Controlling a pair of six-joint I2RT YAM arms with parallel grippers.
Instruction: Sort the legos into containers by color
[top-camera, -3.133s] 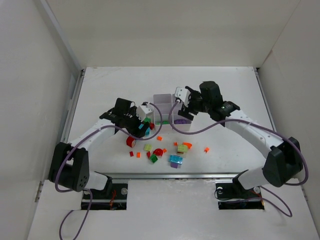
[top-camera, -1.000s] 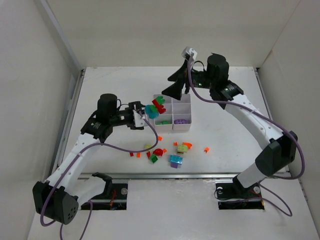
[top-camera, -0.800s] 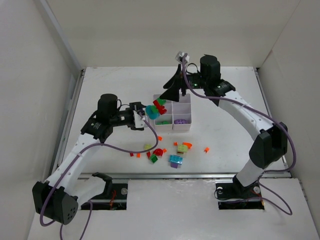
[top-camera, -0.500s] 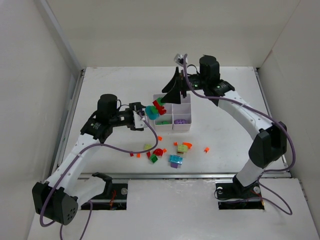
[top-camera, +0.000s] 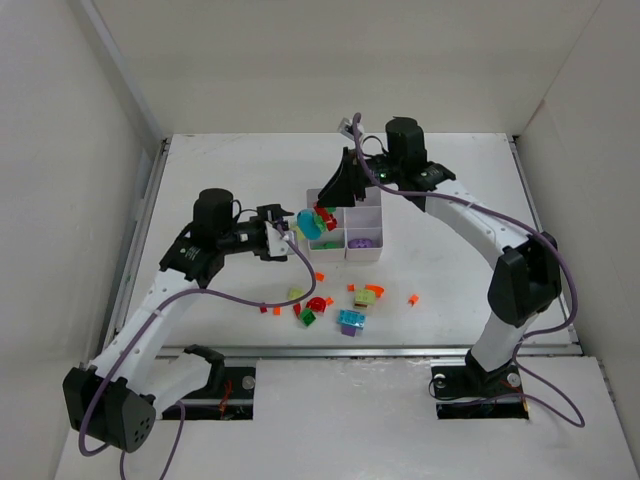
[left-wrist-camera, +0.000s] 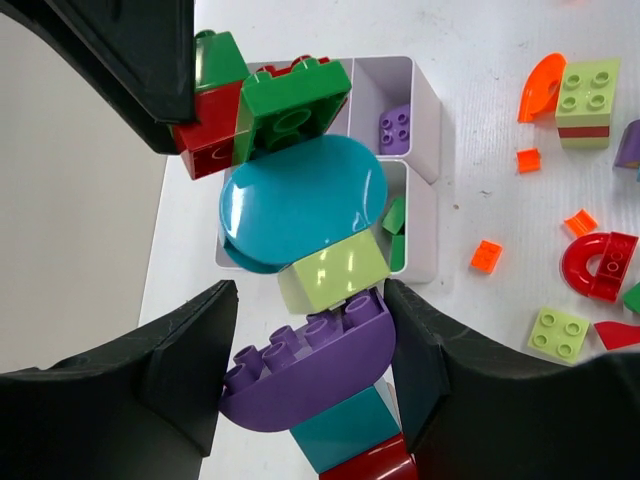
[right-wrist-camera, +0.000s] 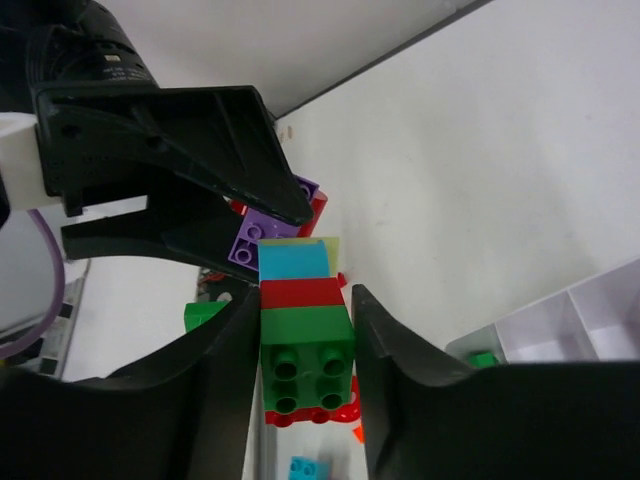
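Note:
A joined stack of legos (top-camera: 311, 221) hangs above the left side of the white containers tray (top-camera: 368, 252). My left gripper (left-wrist-camera: 310, 375) is shut on the stack's purple half-round piece (left-wrist-camera: 320, 365). Beyond that piece come a yellow-green brick, a cyan dome (left-wrist-camera: 300, 200), then green and red bricks. My right gripper (right-wrist-camera: 305, 350) is shut on the far end, with a finger against each side of the green brick (right-wrist-camera: 305, 345). In the top view the right gripper (top-camera: 335, 195) meets the stack from behind. Purple and green pieces lie in the tray's compartments (left-wrist-camera: 398, 125).
Loose legos (top-camera: 345, 300) in red, orange, yellow-green, cyan and purple lie scattered on the table in front of the tray. One small orange bit (top-camera: 412, 298) lies off to the right. White walls enclose the table on the left, right and back.
My right gripper has swung left and up to the stack's far end and closed its fingers around the green brick. The left arm and the stack have risen.

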